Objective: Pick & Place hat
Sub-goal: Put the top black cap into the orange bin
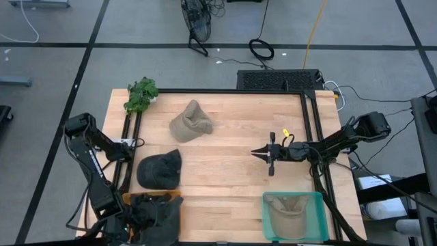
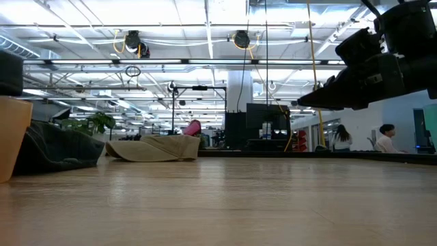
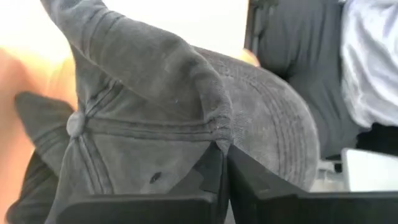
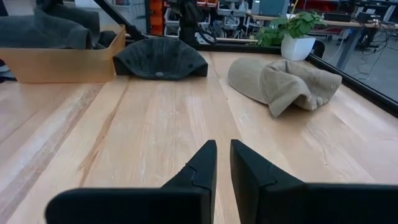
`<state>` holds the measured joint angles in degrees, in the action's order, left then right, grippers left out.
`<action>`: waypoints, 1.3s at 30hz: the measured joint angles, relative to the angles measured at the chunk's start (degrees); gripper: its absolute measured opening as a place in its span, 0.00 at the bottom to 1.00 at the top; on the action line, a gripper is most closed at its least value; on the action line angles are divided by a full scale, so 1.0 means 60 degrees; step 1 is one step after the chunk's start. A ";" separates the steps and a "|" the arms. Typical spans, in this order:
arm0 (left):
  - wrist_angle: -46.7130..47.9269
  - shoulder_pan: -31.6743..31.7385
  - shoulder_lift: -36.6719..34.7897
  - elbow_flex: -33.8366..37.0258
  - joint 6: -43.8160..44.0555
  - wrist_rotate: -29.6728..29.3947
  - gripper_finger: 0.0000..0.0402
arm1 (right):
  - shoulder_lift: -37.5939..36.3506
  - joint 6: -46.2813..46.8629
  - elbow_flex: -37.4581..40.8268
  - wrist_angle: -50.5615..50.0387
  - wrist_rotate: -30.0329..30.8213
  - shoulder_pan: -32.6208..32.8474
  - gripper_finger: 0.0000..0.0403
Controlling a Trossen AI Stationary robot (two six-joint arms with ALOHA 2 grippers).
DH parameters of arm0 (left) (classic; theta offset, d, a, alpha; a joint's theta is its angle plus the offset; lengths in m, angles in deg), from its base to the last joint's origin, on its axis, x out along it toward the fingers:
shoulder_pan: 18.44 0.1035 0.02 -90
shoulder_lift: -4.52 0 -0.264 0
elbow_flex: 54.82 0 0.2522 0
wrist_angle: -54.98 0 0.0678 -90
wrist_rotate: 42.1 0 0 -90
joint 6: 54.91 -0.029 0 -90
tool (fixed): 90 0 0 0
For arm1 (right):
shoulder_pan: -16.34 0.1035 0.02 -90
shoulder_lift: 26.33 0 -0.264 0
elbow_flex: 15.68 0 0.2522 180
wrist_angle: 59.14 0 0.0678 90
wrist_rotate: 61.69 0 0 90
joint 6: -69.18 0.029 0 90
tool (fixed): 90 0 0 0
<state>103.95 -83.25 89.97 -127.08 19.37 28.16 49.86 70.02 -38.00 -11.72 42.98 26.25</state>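
My left gripper [image 1: 130, 217] is at the table's near left corner, over an orange plastic bin of dark hats, and is shut on a dark grey hat [image 3: 143, 112] whose top button [image 3: 74, 123] shows. Another dark hat [image 1: 160, 169] lies flat on the table beside the bin. A tan hat [image 1: 191, 121] lies crumpled toward the far side. My right gripper [image 1: 258, 153] hovers over the table's middle right, level, pointing toward the left edge, shut on nothing. My left gripper pinches a bunched fold of the dark grey hat's crown [image 3: 214, 127] between its two fingers, close to the stitched brim [image 3: 289, 143]. The fingers slant down from above. Whether the hat is lifted off the pile in the bin, I cannot tell.
A teal bin [image 1: 322, 212] at the near right holds a tan hat [image 1: 287, 213]. A potted plant [image 1: 141, 94] stands at the far left corner. Black rails run along the table's left and right sides. Bare wood lies between the hats and my right gripper.
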 joint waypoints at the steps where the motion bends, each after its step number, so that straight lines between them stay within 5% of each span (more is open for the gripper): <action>1: 0.0096 -0.0018 0.0000 0.0000 0.0003 0.0132 0.05 | 0.0000 0.0000 0.0000 -0.0030 0.0000 0.0000 0.06; 10: 0.0530 -0.0012 -0.0163 0.0000 0.0393 0.1471 0.02 | 0.0000 0.0000 0.0000 -0.0039 0.0000 0.0000 0.06; 21: 0.2834 -0.0040 -0.0426 0.0000 0.0496 0.1533 0.02 | 0.0000 0.0004 0.0000 -0.0062 0.0004 0.0000 0.06; 39: 0.3142 -0.0014 0.0222 0.0033 0.1130 0.1769 0.24 | 0.0000 0.0168 0.0000 -0.0211 0.0004 -0.0004 0.06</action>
<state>122.80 -83.34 91.30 -126.88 26.15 38.78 49.86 71.02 -38.00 -12.98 43.00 26.23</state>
